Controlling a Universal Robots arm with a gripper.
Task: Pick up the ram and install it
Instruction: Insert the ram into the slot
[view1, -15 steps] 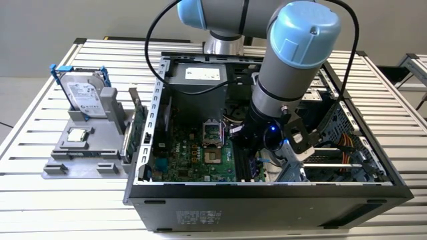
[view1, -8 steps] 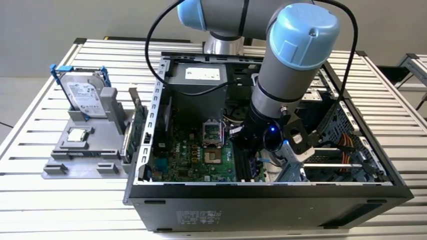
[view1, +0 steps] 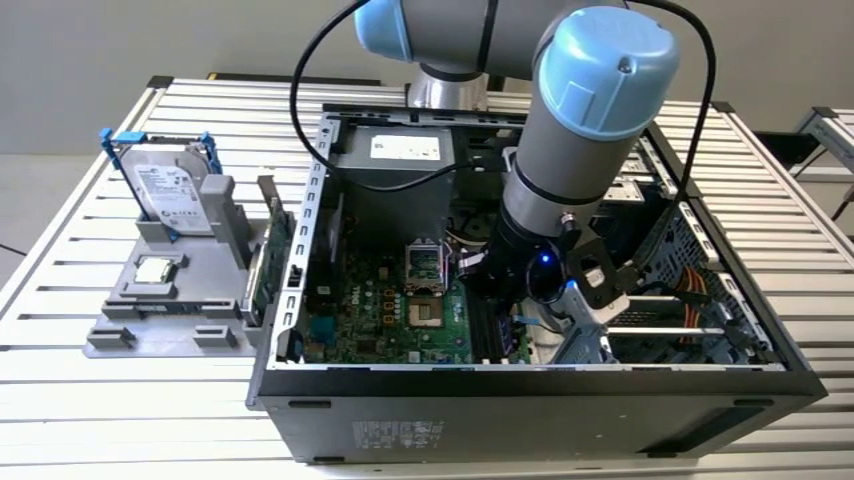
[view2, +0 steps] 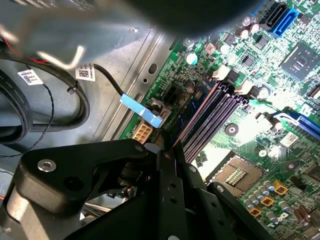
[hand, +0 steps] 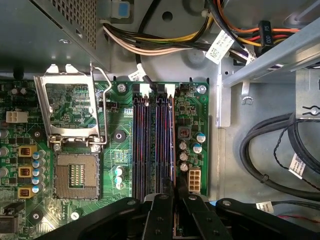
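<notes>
While the arm (view1: 574, 150) reaches down from above, a wide slatted metal bench (view1: 120, 410) carries an open computer case (view1: 534, 410), lying on its side with the inside facing up. The arm's grey and blue body leans into the middle of the case, over the green circuit board (view1: 387, 310) on its floor.

On the exterior view's left, beside the case, a grey holder (view1: 160, 325) sits on the bench. A hard drive (view1: 171, 195) stands upright in it, a green card (view1: 274, 265) stands on edge at the side nearest the case, and a small square silver chip (view1: 158, 268) lies flat between them.

Inside the case, thick black cables (hand: 270, 155) loop across the bare metal floor beside the board. On the board, a square processor socket (hand: 77, 175) sits uncovered with its metal frame (hand: 70, 107) swung back. Four long memory slots (hand: 150, 145) run side by side near the board's edge, with a small white connector (hand: 193, 178) just beside them.

The black pincer (hand: 175, 192) hangs at one end of these slots in both wrist views (view2: 167, 150), its fingers drawn close together and clenched on the ram (hand: 172, 145). The ram appears edge-on as a thin dark strip lying along the outermost slot, the one nearest the white connector. Whether it is pressed fully into that slot cannot be told.
</notes>
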